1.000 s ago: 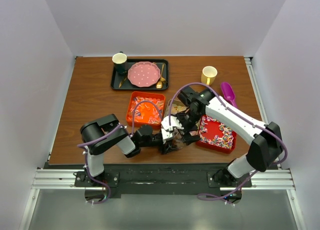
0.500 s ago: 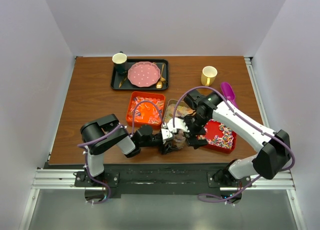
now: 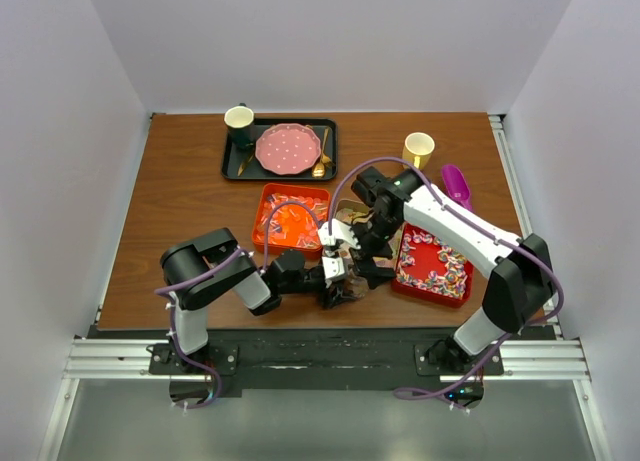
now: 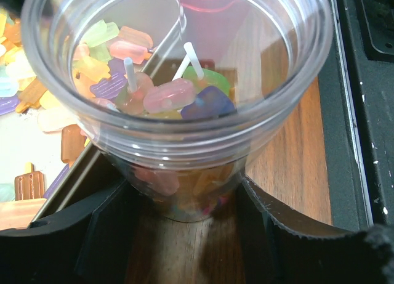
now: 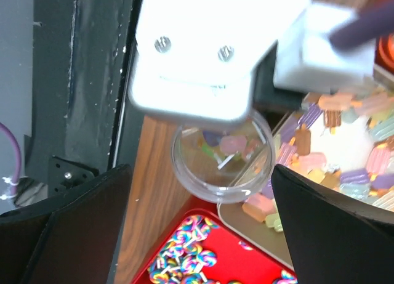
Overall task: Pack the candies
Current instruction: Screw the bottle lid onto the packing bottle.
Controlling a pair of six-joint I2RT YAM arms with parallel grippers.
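Two arms meet at the near middle of the brown table point(image 3: 180, 201). Only the top view shows the black tray point(image 3: 330, 126) at the back with its pink plate point(image 3: 288, 149), and the yellow mug point(image 3: 418, 149) and purple scoop point(image 3: 457, 186) on the right.

Nearer lie an orange tray point(image 3: 295, 188), a metal tray point(image 5: 252, 235) and a red tray point(image 3: 430, 299), each with its own kind of sweets.

The right gripper point(image 5: 200, 228) hangs spread wide and empty above a clear cup point(image 4: 184, 130). The left gripper point(image 3: 340, 281) is clamped on the cup's lower wall, and the cup stands just beside the metal tray.

The left wrist view best shows the candies point(image 4: 169, 96) inside the cup: pastel ice-lolly shapes with white sticks. The right wrist view best shows the rainbow swirls point(image 5: 184, 259) in the red tray.
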